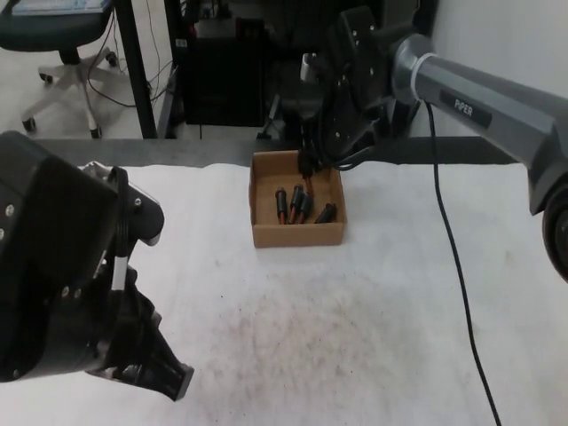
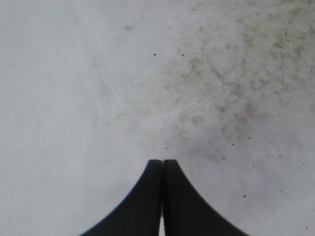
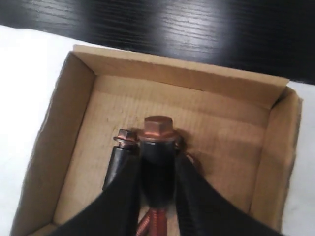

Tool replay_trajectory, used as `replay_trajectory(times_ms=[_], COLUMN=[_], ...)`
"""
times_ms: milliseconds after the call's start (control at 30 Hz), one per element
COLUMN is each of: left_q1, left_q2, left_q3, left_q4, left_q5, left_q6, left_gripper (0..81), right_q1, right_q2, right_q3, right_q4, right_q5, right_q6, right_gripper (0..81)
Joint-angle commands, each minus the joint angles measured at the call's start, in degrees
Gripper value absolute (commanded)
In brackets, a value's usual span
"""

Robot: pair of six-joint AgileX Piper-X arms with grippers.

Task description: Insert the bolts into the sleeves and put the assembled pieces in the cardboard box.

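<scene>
In the high view, the cardboard box (image 1: 297, 235) sits on the white worktop (image 1: 373, 337) near the middle of its far edge, with several assembled pieces (image 1: 295, 204) lying inside it. The right gripper (image 1: 311, 164) hangs over the far side of the box. The left gripper (image 1: 169, 377) is low near the worktop's near left corner. A black cable (image 1: 453, 257) trails across the right side. In the left wrist view, the left gripper (image 2: 163, 162) has its two fingers pressed together with nothing between them, above a bare, speckled patch of worktop. In the right wrist view, the right gripper (image 3: 157, 162) is clamped on a black sleeve (image 3: 157, 174) with a copper bolt (image 3: 158, 129) through it. It is held above the floor of the box, and another assembled piece (image 3: 117, 162) lies just beside it.
</scene>
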Motion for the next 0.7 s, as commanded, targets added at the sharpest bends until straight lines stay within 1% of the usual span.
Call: replay_trajectory(times_ms=[0, 67, 100, 133, 167, 200, 300, 333, 367, 467, 500, 633, 667], left_q1=[0.2, 0.2, 0.2, 0.2, 0.2, 0.2, 0.2, 0.2, 0.2, 0.2, 0.2, 0.2, 0.2], left_q2=[-0.2, -0.2, -0.2, -0.2, -0.2, -0.2, -0.7, -1.0, -1.7, -5.3, -7.0, -14.4, -16.3], left_q3=[-0.1, -0.1, -0.1, -0.1, -0.1, -0.1, -0.1, -0.1, -0.1, -0.1, -0.1, 0.9, 1.6], left_q4=[0.2, 0.2, 0.2, 0.2, 0.2, 0.2, 0.2, -0.1, -0.4, -0.9, -1.2, -2.4, -3.0], left_q5=[0.0, 0.0, 0.0, 0.0, 0.0, 0.0, 0.0, 0.0, 0.0, 0.0, 0.0, -2.0, -3.0], left_q6=[-0.7, -0.7, -0.7, -0.7, -0.7, -0.7, -0.7, -1.1, -2.0, -4.1, -5.2, -10.2, -10.9], left_gripper=[0.2, 0.2, 0.2, 0.2, 0.2, 0.2, 0.2, 0.2, 0.2, 0.2, 0.2, 0.2, 0.2], right_q1=[-0.4, -0.6, -0.6, -0.6, -0.7, -0.7, -1.2, -1.4, -1.6, -2.3, -2.7, -5.2, -6.0], right_q2=[-1.1, -1.2, -1.4, -1.7, -2.1, -2.6, -4.7, -5.9, -7.1, -11.8, -14.0, -24.2, -27.5], right_q3=[-1.2, -1.2, -1.2, -1.2, -1.2, -1.2, -1.2, -1.2, -1.2, -0.6, 0.2, 7.3, 11.0], right_q4=[-2.0, -2.0, -1.4, -0.6, 0.6, 1.9, 6.0, 7.7, 9.2, 11.6, 11.6, 11.6, 11.1], right_q5=[-2.9, -2.9, -2.9, -2.6, -1.8, -1.1, -0.3, -0.3, -0.3, -0.3, -0.3, -0.3, -0.4], right_q6=[-1.1, -1.1, -1.0, -0.9, -0.9, -0.9, -1.5, -1.9, -2.8, -9.4, -10.4, -10.9, -11.3], right_gripper=[31.4, 42.8, 44.5, 43.4, 39.2, 32.1, 1.8, 0.1, 0.7, 0.8, 0.8, 0.8, 0.8])
